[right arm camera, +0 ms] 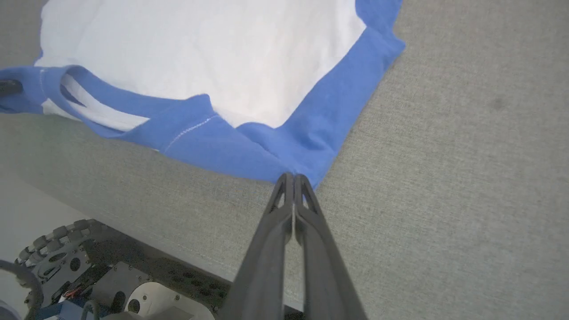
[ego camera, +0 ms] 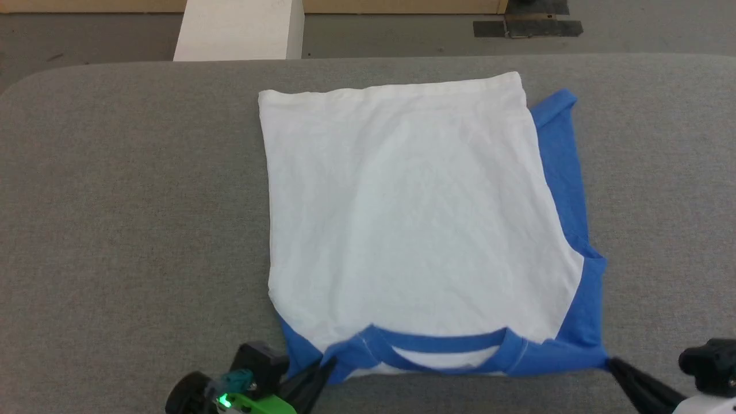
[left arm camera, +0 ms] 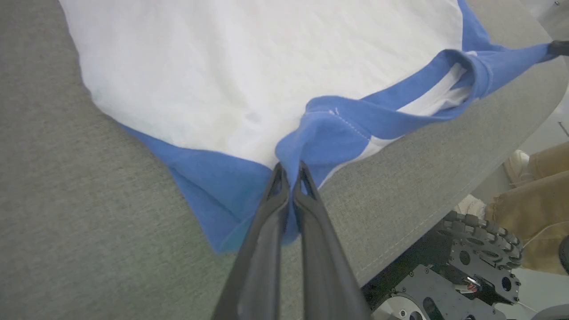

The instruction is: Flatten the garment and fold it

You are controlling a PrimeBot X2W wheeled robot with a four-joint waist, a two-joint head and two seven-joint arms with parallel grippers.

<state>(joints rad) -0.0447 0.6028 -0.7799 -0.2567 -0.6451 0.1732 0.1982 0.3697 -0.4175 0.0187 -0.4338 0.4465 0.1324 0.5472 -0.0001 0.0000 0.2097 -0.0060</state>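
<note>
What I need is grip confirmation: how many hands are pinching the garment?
2. The left hand pinches the garment at the blue shoulder left of the collar; the right hand pinches its near right corner.

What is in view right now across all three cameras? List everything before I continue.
garment: one, white with blue sleeves and neck trim, flat on table, collar nearest robot.
table: one, grey, under garment.
block: one, white, floor beyond table.
dark strip: one, black, floor, far right.
person's legs: two, tan trousers, beside table.
wheeled base: one, black, below table's near edge.
left gripper: one, dark, shut on blue fabric left of collar.
right gripper: one, dark, shut on garment's near right corner.
</note>
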